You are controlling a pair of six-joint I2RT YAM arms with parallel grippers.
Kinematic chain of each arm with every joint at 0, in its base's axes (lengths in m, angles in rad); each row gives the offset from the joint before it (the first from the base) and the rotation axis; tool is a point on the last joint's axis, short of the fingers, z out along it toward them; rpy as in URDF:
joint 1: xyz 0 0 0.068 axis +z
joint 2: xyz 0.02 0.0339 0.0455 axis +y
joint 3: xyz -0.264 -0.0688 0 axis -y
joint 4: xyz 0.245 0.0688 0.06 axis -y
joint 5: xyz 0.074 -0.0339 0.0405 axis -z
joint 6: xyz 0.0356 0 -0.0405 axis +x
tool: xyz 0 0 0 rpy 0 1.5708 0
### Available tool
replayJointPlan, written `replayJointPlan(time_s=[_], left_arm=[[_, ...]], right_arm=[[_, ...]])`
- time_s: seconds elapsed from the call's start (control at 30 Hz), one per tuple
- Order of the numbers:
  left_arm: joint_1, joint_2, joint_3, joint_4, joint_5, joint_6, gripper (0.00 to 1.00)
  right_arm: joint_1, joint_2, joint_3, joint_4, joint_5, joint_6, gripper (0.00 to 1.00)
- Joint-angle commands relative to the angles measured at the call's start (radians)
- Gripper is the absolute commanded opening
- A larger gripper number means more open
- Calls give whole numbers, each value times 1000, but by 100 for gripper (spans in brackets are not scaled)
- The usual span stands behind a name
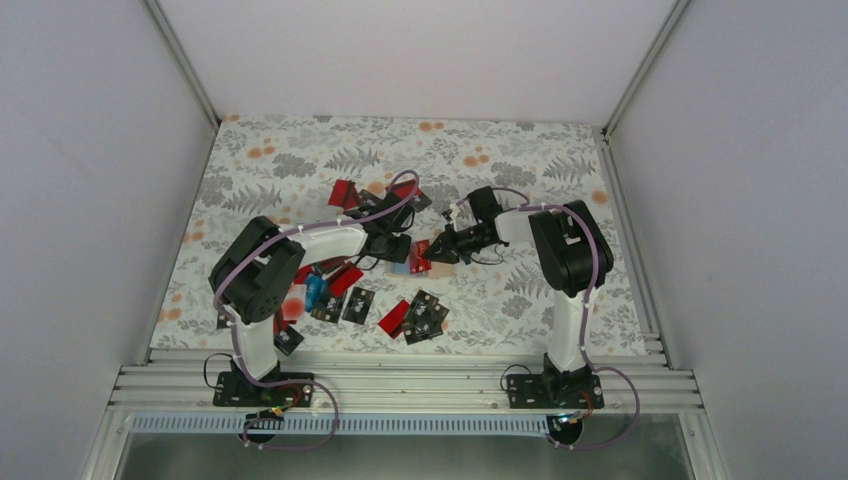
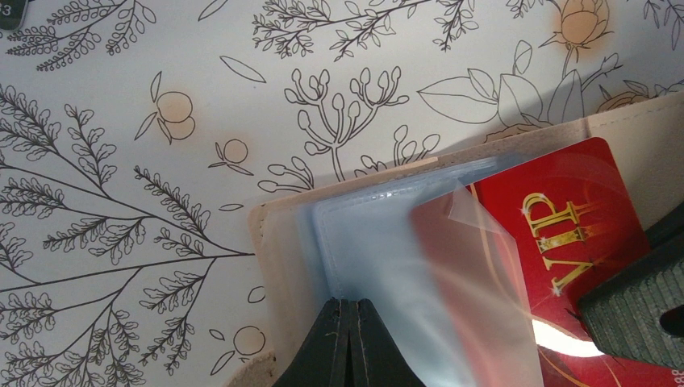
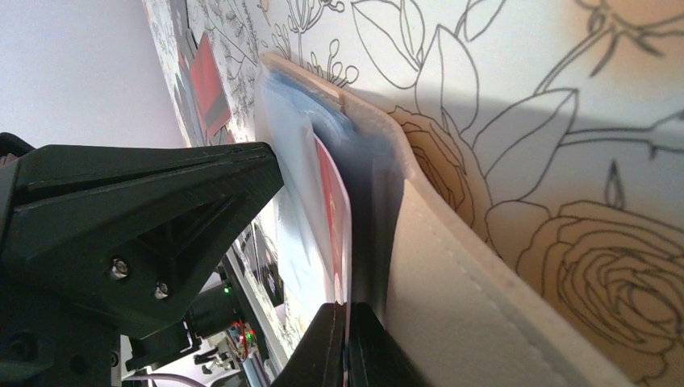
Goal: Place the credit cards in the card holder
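Left gripper (image 2: 348,347) clamped shut on clear blue-tinted plastic sleeve (image 2: 379,242) of tan folding card holder (image 2: 270,242), near centre of floral tabletop (image 1: 560,160). Right gripper (image 3: 347,347) pinched on glossy red plastic card (image 2: 556,218), leading end under sleeve film.

Risks:
- card corner catches sleeve lip, film buckles
- holder slides, card enters wrong layer

Readable: gold "VIP". Digits at card's edge cut off.

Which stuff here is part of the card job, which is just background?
Job: card holder, pinched by left gripper; red VIP card in right gripper; loose cards.
Not job: floral table cover, aluminium rails.
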Motion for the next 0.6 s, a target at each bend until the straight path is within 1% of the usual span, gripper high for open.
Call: replayJointPlan(time_s=[0.0, 0.23, 0.57], left_arm=[[3, 5, -38, -70, -8, -15, 2], [5, 1, -52, -76, -4, -53, 2], [6, -16, -93, -68, 15, -112, 2]], right_arm=[[19, 29, -7, 45, 73, 11, 4], [42, 19, -53, 121, 62, 60, 4], [75, -9, -107, 203, 122, 162, 4]])
